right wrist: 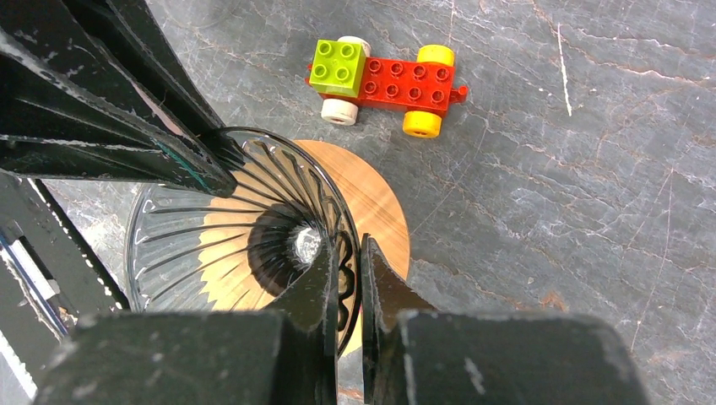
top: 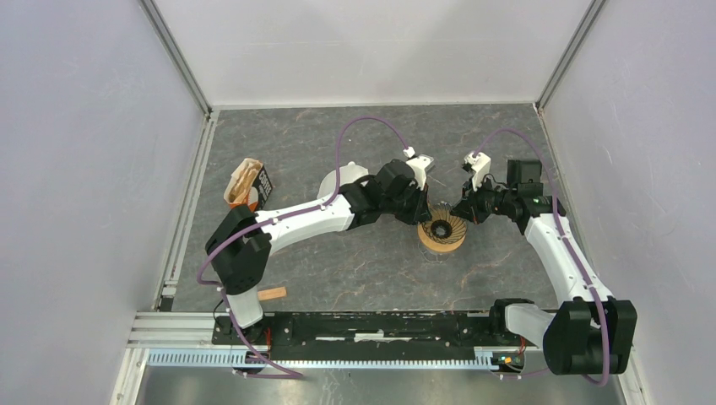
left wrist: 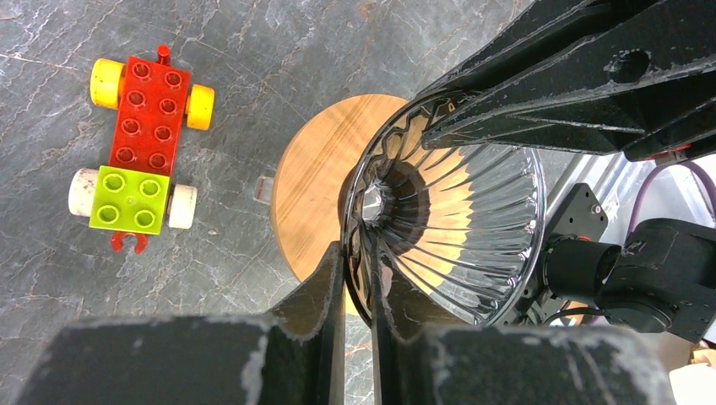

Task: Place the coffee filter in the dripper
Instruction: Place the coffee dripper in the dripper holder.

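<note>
left wrist view shows the left jaws pinching the glass dripper (left wrist: 473, 219) at its left rim; the right jaws pinch the right rim.

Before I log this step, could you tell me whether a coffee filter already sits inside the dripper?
No, the dripper shows only bare ribbed glass down to its centre hole, no paper.

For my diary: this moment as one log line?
left gripper: shut on dripper rim | right gripper: same, opposite side | dripper: empty
</note>
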